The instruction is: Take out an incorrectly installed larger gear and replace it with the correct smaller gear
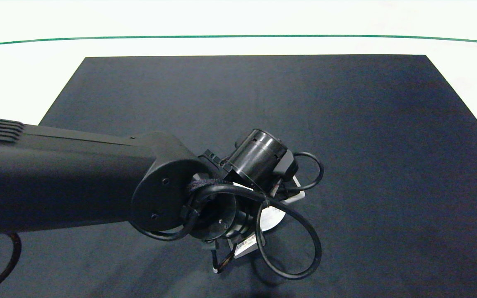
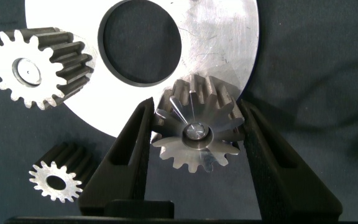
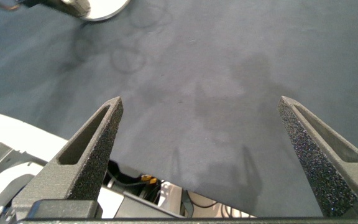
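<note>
Where the larger gear (image 2: 194, 132) lies: on a pin of the round plate (image 2: 229, 37), between the left hand's (image 2: 196, 106) fingers.
Left hand: narrowed, fingers apparently pressed on opposite teeth; at about 6 o'clock from the mat's (image 1: 346, 124) centre.
Gear axis: upright along the pin, so a straight lift is judged necessary.
Smaller gear (image 2: 56, 179): off the plate, on the mat.
Right hand (image 3: 201, 109): wide, idle above bare mat.

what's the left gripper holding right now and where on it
The left gripper has a silver gear between its fingers, which press on the toothed rim from opposite sides, over the round metal plate. The right gripper is open and empty.
</note>
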Robot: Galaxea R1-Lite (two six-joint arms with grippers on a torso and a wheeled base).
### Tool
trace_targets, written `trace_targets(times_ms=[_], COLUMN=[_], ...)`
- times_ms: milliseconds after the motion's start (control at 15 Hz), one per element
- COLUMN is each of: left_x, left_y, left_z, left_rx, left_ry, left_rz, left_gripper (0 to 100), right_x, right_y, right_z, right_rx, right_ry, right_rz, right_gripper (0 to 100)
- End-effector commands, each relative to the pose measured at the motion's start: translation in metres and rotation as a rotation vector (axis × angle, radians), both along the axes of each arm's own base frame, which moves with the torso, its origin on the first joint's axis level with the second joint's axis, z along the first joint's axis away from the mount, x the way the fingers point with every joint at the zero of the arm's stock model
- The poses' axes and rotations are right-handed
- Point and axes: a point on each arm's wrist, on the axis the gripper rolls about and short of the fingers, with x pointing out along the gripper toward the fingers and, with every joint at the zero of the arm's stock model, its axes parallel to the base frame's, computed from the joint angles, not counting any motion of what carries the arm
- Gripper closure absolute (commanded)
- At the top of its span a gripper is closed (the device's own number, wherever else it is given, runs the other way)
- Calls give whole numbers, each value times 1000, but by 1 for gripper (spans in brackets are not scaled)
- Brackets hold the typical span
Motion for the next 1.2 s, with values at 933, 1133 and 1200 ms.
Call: trace_targets(times_ms=[933, 1133, 1200], left_x=[-9, -9, -10], left_y=[7, 10, 10], left_z=[15, 22, 25], left_rx=[-22, -7, -13], left_ry=[-3, 9, 4], left_rz=[10, 15, 13], left_gripper=[69, 69, 69], right_x=[3, 3, 3], right_y=[-2, -2, -2], right_z=[1, 1, 1], right_rx=[-5, -4, -4], right_ry=[15, 14, 14], right_rz=[56, 55, 55], right_gripper=[0, 0, 0])
